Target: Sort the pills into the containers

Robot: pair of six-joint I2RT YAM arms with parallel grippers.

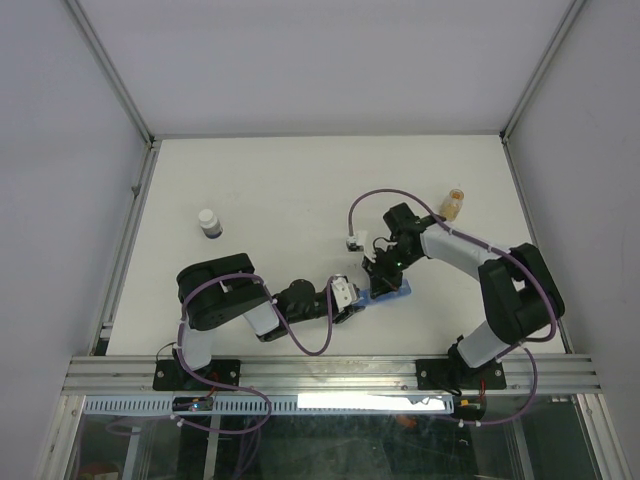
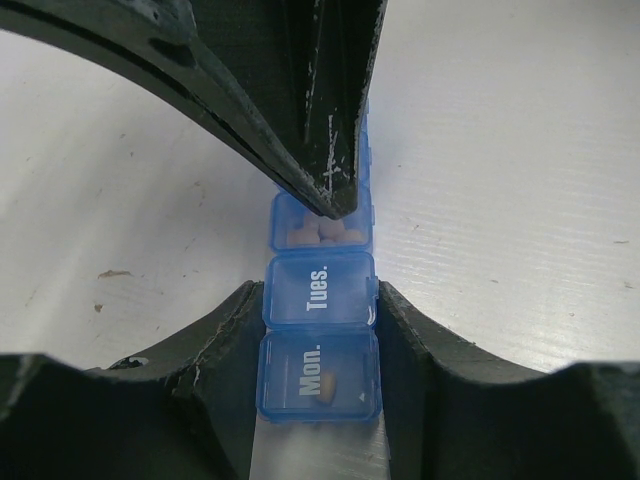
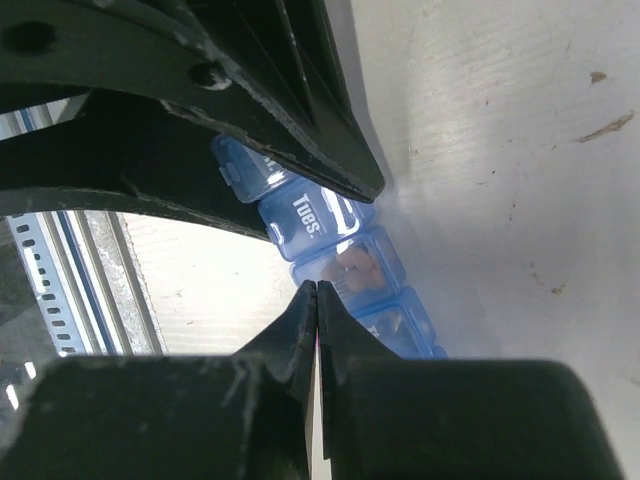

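1. My left gripper [image 2: 320, 300] clamps the blue strip [image 2: 318, 372] between its fingers at the "Tues." cell.
2. My right gripper [image 3: 316, 292] is pinched closed, its tip just above the open cell beyond my left fingers.
3. Pills [image 2: 322, 235] lie in that cell under the right tip.

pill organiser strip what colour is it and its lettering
Translucent blue pill organiser strip with white day labels; it shows best in the left wrist view.

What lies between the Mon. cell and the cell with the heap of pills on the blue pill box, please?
The Tues. cell, lid shut, gripped by the left gripper, as the left wrist view shows.
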